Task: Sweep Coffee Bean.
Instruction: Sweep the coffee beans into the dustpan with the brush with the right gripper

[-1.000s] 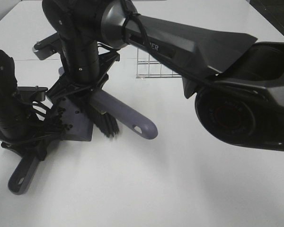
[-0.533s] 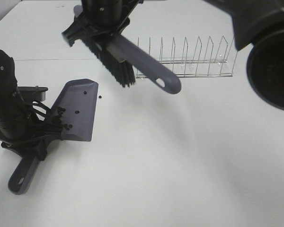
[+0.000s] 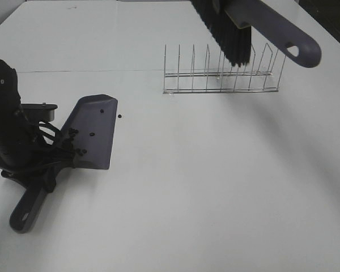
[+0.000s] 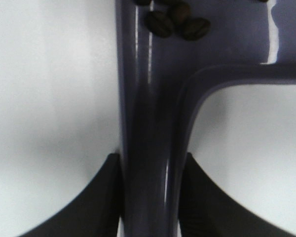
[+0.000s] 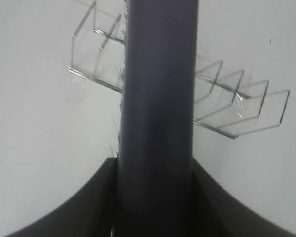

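The grey dustpan (image 3: 96,127) lies flat on the white table at the left. My left gripper (image 3: 48,164) is shut on its handle (image 3: 27,208); the left wrist view shows the jaws either side of the handle (image 4: 149,148). Several coffee beans (image 3: 73,149) lie in the pan, some near the handle (image 4: 177,22). One bean (image 3: 120,117) lies on the table just right of the pan. The brush (image 3: 229,39) hangs high at the top right, black bristles down, over the wire rack. My right gripper (image 5: 155,170) is shut on the brush handle (image 5: 158,89); it is out of the exterior view.
A wire dish rack (image 3: 221,73) stands at the back right, also in the right wrist view (image 5: 237,98). My left arm (image 3: 8,124) stands at the table's left edge.
The right arm has lifted the brush off the dustpan and carried it up and right, over the rack. The dustpan, beans and left arm have not moved.
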`<state>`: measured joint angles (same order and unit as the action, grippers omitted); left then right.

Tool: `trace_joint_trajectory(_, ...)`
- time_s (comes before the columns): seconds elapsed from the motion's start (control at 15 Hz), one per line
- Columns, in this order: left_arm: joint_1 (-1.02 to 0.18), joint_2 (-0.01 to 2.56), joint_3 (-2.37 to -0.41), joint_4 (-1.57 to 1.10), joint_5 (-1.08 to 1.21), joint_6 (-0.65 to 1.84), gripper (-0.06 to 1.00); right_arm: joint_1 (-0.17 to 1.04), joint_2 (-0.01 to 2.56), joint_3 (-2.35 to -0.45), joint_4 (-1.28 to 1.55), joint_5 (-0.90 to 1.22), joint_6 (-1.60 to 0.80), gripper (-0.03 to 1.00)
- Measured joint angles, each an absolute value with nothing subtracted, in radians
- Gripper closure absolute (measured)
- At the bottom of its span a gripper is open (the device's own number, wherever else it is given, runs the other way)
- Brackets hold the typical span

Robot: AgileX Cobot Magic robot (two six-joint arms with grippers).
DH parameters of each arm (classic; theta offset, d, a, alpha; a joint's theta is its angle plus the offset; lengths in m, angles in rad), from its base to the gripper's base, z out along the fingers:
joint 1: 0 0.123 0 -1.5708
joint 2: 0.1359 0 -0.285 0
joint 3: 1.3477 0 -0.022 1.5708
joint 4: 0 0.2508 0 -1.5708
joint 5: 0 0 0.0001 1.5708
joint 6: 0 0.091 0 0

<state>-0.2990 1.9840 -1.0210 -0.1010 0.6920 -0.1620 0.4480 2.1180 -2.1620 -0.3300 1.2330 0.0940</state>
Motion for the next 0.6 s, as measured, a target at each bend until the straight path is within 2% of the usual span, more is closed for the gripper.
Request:
trace_joint_trajectory(0.2, -0.299, 1.984, -1.021, -0.101, 0.692, -0.162, 0.68, 0.438, 2.098, -2.025, -0.250, 1.233, 0.073, 0.61)
trace_joint_trajectory(0.33, -0.299, 1.984, -1.021, -0.101, 0.692, -0.162, 0.68, 0.504, 2.136, -1.942, -0.208, 1.147, 0.057, 0.61)
trace_joint_trajectory(0.6, -0.299, 1.984, -1.021, -0.101, 0.692, -0.162, 0.68, 0.615, 2.305, -1.934, -0.389, 1.057, 0.033, 0.61)
